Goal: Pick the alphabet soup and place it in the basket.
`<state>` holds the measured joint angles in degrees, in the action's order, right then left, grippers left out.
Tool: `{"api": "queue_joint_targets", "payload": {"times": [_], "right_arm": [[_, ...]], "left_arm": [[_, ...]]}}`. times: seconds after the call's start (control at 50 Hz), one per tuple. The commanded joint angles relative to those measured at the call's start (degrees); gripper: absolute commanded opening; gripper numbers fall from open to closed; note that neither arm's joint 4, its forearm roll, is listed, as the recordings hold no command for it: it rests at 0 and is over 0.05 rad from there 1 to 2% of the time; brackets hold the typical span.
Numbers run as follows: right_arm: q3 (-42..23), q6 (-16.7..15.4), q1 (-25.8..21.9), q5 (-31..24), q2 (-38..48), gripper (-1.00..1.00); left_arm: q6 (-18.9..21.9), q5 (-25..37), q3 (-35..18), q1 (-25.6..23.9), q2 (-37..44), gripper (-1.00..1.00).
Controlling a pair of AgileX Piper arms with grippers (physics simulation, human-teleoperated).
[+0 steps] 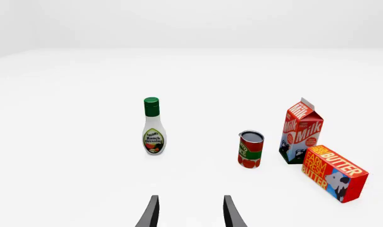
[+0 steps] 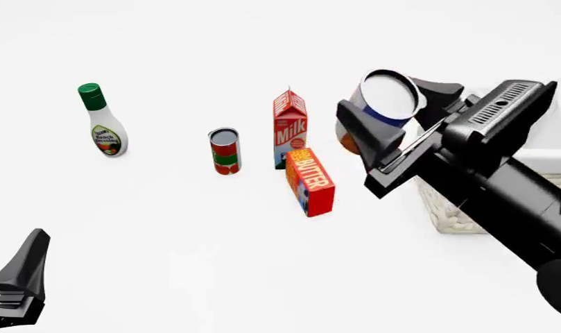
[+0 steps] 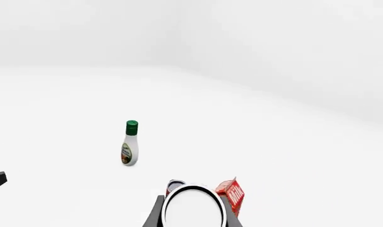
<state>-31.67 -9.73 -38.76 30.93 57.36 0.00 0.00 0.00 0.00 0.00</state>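
The alphabet soup (image 2: pixel 388 98), a can with a blue upper label and silver top, hangs tilted in the air above the table, and my right gripper (image 2: pixel 398 114) is shut on it. In the right wrist view the silver top (image 3: pixel 192 208) fills the gap between the fingers. The basket (image 2: pixel 451 211), pale wicker with a white lined rim, stands at the right, mostly hidden behind my right arm. The can is up and to the left of it. My left gripper (image 1: pixel 191 215) is open and holds nothing, low at the near left (image 2: pixel 23 272).
A ranch dressing bottle (image 2: pixel 102 123) stands at the far left. A red-and-green can (image 2: pixel 225 151), a milk carton (image 2: pixel 290 129) and a butter box (image 2: pixel 310 182) are grouped mid-table, just left of the raised can.
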Motion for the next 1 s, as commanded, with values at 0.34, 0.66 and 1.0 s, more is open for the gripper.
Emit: {"api": "queue_joint_targets", "payload": {"times": [0.34, 0.66, 1.0], "right_arm": [[-6.58, -2.42, 12.31, -12.62, -12.38, -1.00], [-8.31, -3.81, 21.81, -18.61, -16.91, -1.00], [-7.89, -3.06, 30.51, -21.15, -19.20, -1.00]], "left_arm": [[0.00, 0.00, 0.00, 0.00, 0.00, 1.00], [0.00, 0.00, 0.00, 0.00, 0.00, 1.00], [0.00, 0.00, 0.00, 0.00, 0.00, 1.00]]}}
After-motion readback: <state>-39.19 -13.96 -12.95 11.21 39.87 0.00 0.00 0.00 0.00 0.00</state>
